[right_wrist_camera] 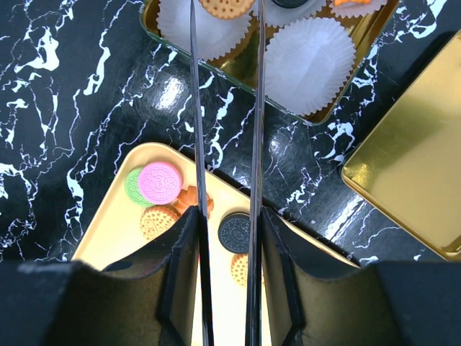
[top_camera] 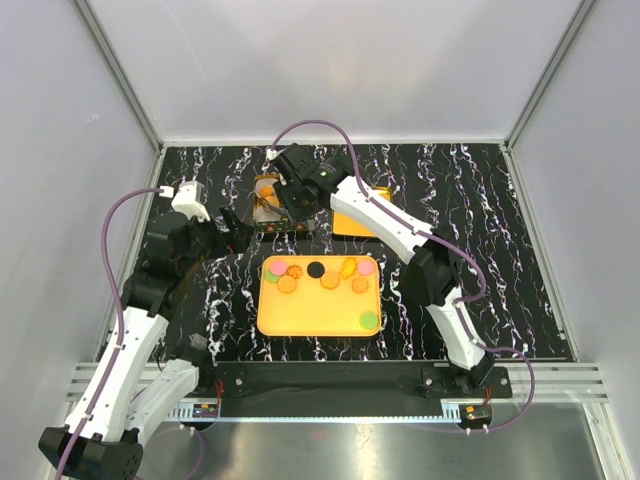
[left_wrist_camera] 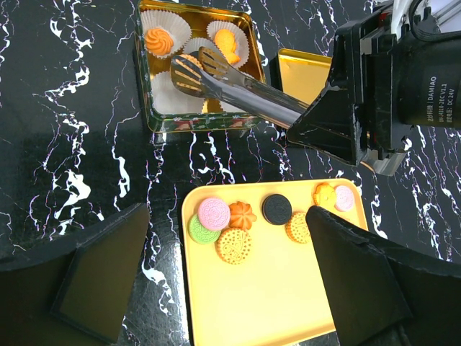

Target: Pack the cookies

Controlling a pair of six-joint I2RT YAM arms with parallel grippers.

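What could go wrong: the tongs [left_wrist_camera: 238,83] could be squeezed too hard & one of the cookies [top_camera: 329,282] could be cracked. Or they could be squeezed too softly & a cookie dropped on the black table [top_camera: 480,250] btw tray & tin. The white paper cups [right_wrist_camera: 310,61] look light, so one could be squashed or pushed out of place by the tong tips. The tin [left_wrist_camera: 143,94] could be nudged too, as the tips are held low over it.

The tongs are clamped in the right gripper [right_wrist_camera: 227,252], w/ the two metal arms pressed part-way together. The tips are held over a cup in the tin. A cookie is seen there, but it can't be told if it is pinched or just lying in the cup. The left gripper [top_camera: 235,230] is spread wide & nothing is held in it.

Most cookies are laid on the yellow tray [left_wrist_camera: 266,288], in a row by its far edge, e.g. the pink cookie [left_wrist_camera: 214,213] & the black cookie [left_wrist_camera: 276,209]. These are found in front of the right gripper, not at the tong tips. A few are packed in cups in the tin, e.g. the orange swirl cookie [left_wrist_camera: 159,40], just beside the tips. The left gripper is hung near the tray's far left corner, & the pink cookie is seen btw its fingers in the left wrist view.
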